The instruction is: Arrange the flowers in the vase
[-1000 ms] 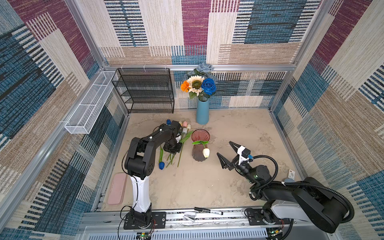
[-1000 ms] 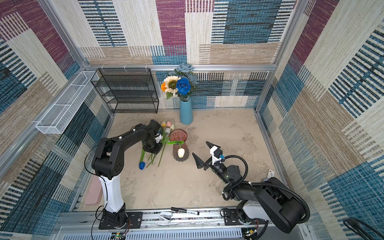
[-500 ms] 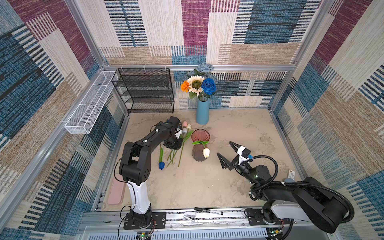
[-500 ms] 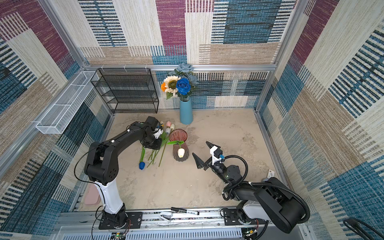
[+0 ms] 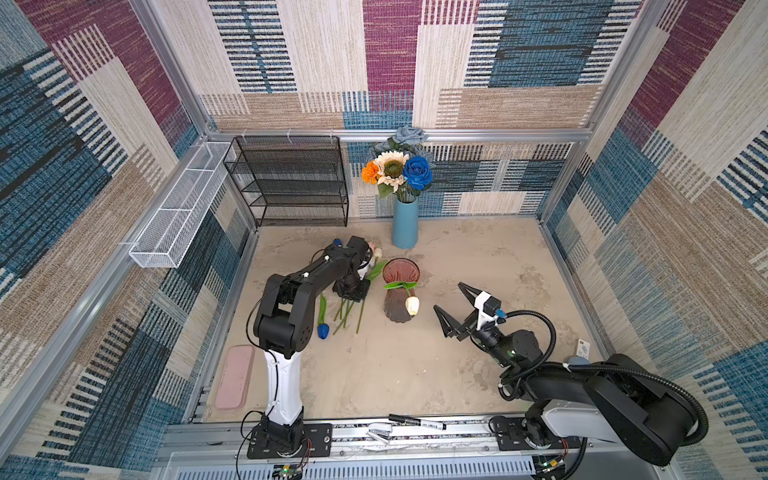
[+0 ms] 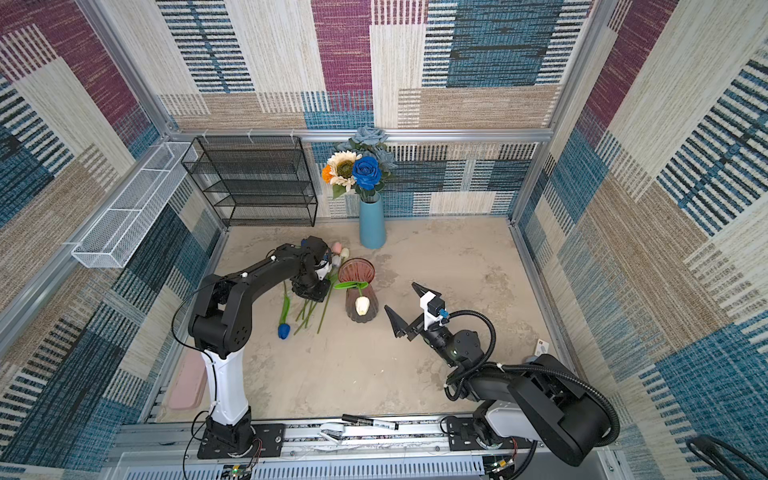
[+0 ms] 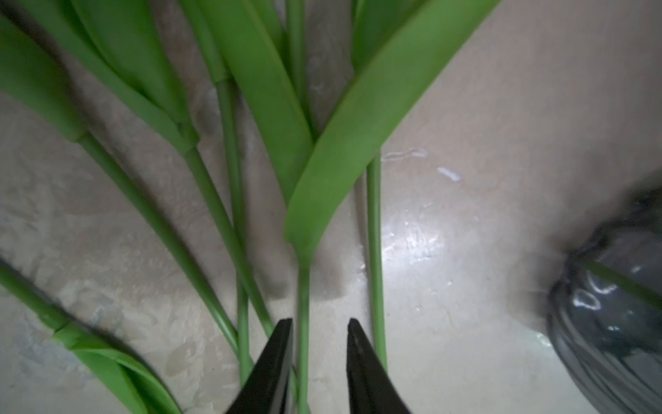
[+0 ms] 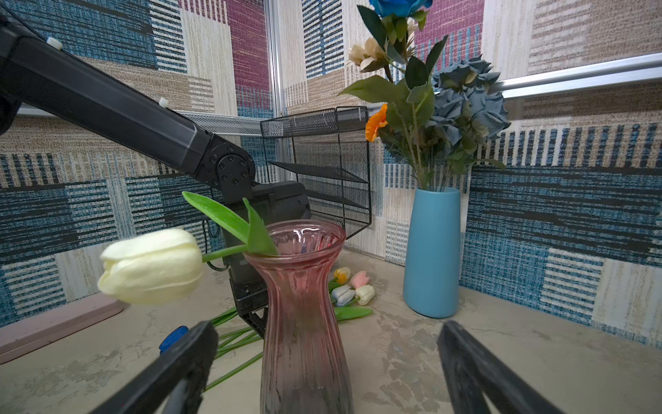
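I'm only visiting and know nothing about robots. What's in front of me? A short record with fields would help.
Pink glass vase: upright mid-table, one white tulip drooping over its rim
Loose tulips: lying on the table beside that vase, on the left arm's side
Left arm: jaws slightly apart, straddling a green stem
Right arm: jaws wide open, empty, facing the pink vase
Blue vase: by the back wall, holding a bouquet
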You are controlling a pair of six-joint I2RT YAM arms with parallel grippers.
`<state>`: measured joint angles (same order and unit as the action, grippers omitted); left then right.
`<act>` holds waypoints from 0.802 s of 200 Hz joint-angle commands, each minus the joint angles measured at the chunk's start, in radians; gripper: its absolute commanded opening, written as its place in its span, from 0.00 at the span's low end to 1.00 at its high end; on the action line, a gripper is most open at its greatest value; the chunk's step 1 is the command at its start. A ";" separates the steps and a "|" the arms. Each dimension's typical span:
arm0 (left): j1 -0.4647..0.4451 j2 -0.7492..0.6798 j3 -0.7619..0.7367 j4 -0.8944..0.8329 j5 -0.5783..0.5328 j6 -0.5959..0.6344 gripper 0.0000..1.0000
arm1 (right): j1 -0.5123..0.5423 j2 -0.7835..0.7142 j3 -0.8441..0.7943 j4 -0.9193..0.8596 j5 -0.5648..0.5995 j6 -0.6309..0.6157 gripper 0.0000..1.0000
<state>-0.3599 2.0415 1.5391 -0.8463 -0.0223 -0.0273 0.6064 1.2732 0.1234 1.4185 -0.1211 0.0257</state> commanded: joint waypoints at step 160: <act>0.024 0.060 -0.017 0.023 -0.077 -0.054 0.15 | 0.000 -0.004 0.004 0.022 0.009 0.009 1.00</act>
<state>-0.3367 2.0796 1.5261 -0.8341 -0.1059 -0.0750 0.6064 1.2713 0.1234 1.4185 -0.1204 0.0257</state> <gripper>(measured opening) 0.182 0.995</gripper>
